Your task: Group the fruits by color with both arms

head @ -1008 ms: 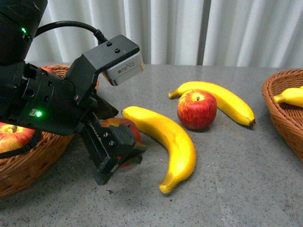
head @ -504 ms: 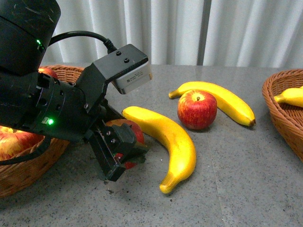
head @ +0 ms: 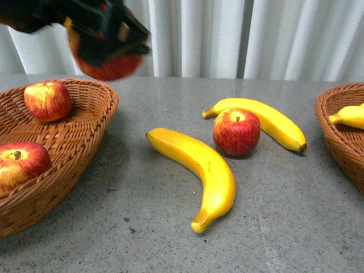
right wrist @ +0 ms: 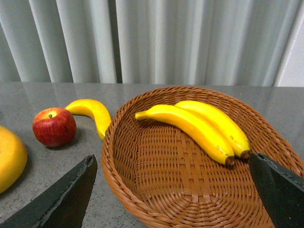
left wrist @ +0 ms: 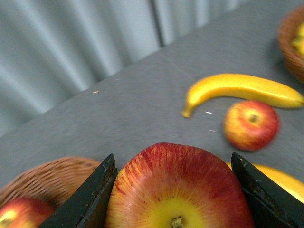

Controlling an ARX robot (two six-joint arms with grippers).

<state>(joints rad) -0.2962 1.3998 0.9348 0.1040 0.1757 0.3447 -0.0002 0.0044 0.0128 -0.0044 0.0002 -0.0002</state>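
The left gripper [head: 105, 37] is clamped on an apple [head: 111, 65], with a black finger [left wrist: 88, 199] pressed to each side of it and the yellow stem hollow facing the wrist camera. Gripper and apple hang in the air, blurred in the front view, over the far rim of the left basket [head: 85, 111]. Two fruits lie in that basket, well apart: a far apple [head: 47, 100] near the back wall and a near apple [head: 20, 165] toward the front.

On the grey table [head: 170, 244] between the baskets lies a long banana [head: 202, 168], its curve open toward the left basket. Just beyond it a loose apple [head: 236, 132] stands upright, stem up. A second banana [head: 273, 120] curls round behind that apple; whether the two touch I cannot tell.

The right basket [head: 335, 122] sits at the table's right edge. The right gripper [right wrist: 173, 190] hovers over it with its fingers [right wrist: 66, 197] spread wide and nothing between them. A pair of bananas [right wrist: 194, 126] lies in the basket side by side, touching, dark tips together. A white curtain [head: 227, 34] hangs behind the table.
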